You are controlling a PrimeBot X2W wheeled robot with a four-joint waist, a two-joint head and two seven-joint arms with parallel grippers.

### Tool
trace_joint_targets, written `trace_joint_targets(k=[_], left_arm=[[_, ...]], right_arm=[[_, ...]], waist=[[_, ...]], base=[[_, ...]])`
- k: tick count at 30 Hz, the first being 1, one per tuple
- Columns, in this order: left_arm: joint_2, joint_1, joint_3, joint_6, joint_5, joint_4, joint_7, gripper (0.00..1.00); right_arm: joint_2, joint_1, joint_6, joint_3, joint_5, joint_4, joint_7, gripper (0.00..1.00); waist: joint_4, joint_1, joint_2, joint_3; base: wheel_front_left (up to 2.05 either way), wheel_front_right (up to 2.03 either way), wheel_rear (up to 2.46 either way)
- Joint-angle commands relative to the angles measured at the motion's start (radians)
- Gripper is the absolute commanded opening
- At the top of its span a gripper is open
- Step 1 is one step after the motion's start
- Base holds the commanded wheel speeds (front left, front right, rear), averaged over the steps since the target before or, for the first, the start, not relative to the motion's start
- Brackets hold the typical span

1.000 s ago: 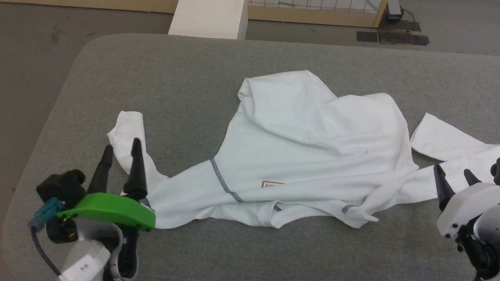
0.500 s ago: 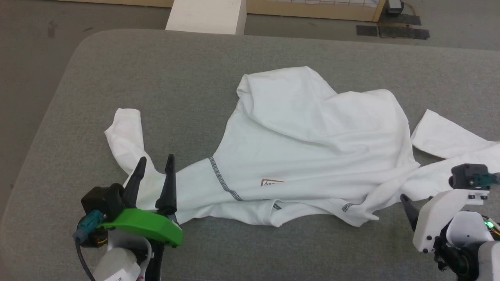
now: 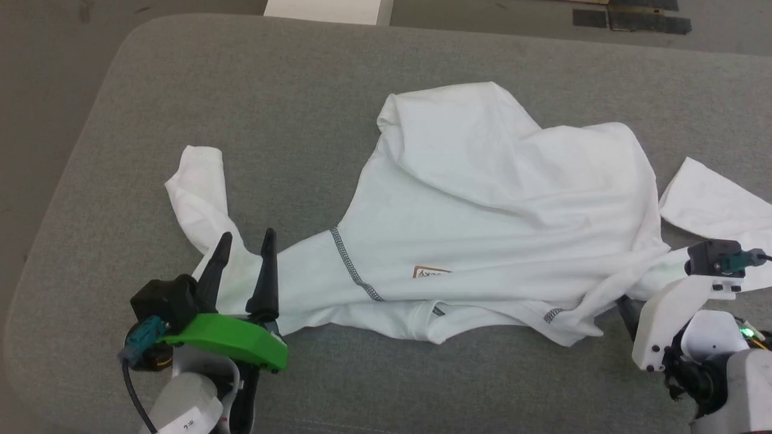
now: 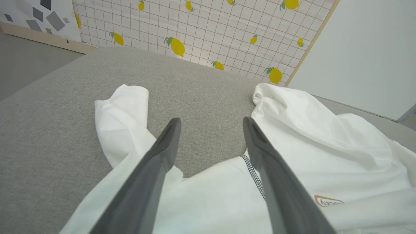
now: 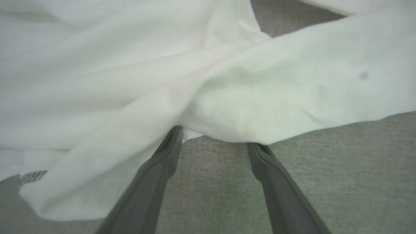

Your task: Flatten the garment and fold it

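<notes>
The garment (image 3: 482, 199), a white T-shirt with a tan-bordered patch (image 3: 431, 272), lies crumpled across the grey table (image 3: 289, 90). One sleeve (image 3: 196, 187) trails off to the left. My left gripper (image 3: 246, 240) stands open at the lower left, its fingers spread over the cloth just right of that sleeve's base. In the left wrist view the left gripper (image 4: 211, 121) holds nothing between its fingers. My right gripper (image 5: 214, 139) is open and low on the table. Its fingertips touch the near edge of a bunched fold (image 5: 260, 107), partly tucked under it.
A white box (image 3: 325, 6) stands beyond the table's far edge, and dark mats (image 3: 639, 18) lie on the floor at the far right. The table's rounded corner (image 3: 129, 42) is at the far left. A lemon-patterned wall (image 4: 195, 26) stands behind the table.
The camera has tilted down. My left gripper moved right, from over the sleeve to the cloth beside it. My right gripper dropped low and pushed its fingers to the garment's near edge.
</notes>
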Motion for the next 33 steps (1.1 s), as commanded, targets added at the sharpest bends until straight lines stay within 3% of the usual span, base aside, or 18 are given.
trace_joint_targets(k=[1, 5, 6, 7, 8, 13, 16, 25, 29, 33], left_arm=[[-0.006, -0.018, -0.003, -0.006, 0.007, 0.005, -0.007, 1.0], [-0.008, -0.025, -0.008, -0.009, 0.004, 0.015, -0.008, 1.0], [-0.008, -0.026, -0.01, -0.01, 0.004, 0.018, -0.008, 1.0], [-0.008, -0.027, -0.011, -0.011, 0.003, 0.02, -0.008, 1.0], [-0.009, -0.028, -0.012, -0.012, 0.001, 0.023, -0.007, 1.0], [-0.008, -0.017, -0.014, -0.009, -0.015, 0.023, 0.017, 1.0], [-0.013, -0.001, -0.016, 0.003, -0.051, 0.007, 0.089, 1.0], [-0.017, 0.078, -0.058, 0.127, -0.234, -0.087, 0.584, 1.0], [-0.02, 0.078, -0.074, 0.172, -0.236, -0.097, 0.65, 1.0], [-0.018, 0.052, -0.089, 0.184, -0.204, -0.065, 0.64, 1.0]], right_arm=[[0.001, -0.018, -0.001, 0.0, -0.008, 0.019, -0.013, 1.0], [0.001, -0.034, -0.001, 0.006, -0.025, 0.067, -0.023, 1.0], [0.001, -0.036, -0.001, 0.005, -0.025, 0.077, -0.02, 0.71], [0.001, -0.037, -0.001, 0.007, -0.027, 0.083, -0.02, 0.2], [0.001, -0.039, -0.001, 0.008, -0.028, 0.088, -0.021, 0.0], [0.001, -0.031, -0.001, 0.017, -0.021, 0.078, -0.021, 0.0], [0.001, -0.018, -0.001, 0.016, -0.014, 0.055, -0.017, 0.0], [0.001, 0.023, -0.001, 0.01, -0.006, -0.033, 0.002, 0.0], [0.001, 0.034, -0.001, 0.013, 0.002, -0.049, 0.006, 0.0], [0.001, 0.038, -0.001, 0.015, 0.009, -0.057, 0.01, 0.0]], waist=[[0.008, 0.0, 0.0, 0.011], [0.014, 0.0, 0.0, 0.02], [0.015, 0.0, 0.0, 0.021], [0.016, 0.0, 0.0, 0.021], [0.017, 0.0, 0.0, 0.02], [0.018, 0.0, 0.0, -0.002], [0.02, 0.0, 0.0, -0.018], [0.017, 0.0, 0.0, -0.037], [0.006, 0.0, 0.0, -0.033], [-0.008, 0.0, 0.0, -0.024]], base=[[0.0, 0.0, 0.0], [0.0, 0.0, 0.0], [0.0, 0.0, 0.0], [0.0, 0.0, 0.0], [0.0, 0.0, 0.0], [0.0, 0.0, 0.0], [0.0, 0.0, 0.0], [0.0, 0.0, 0.0], [0.0, 0.0, 0.0], [0.0, 0.0, 0.0]])
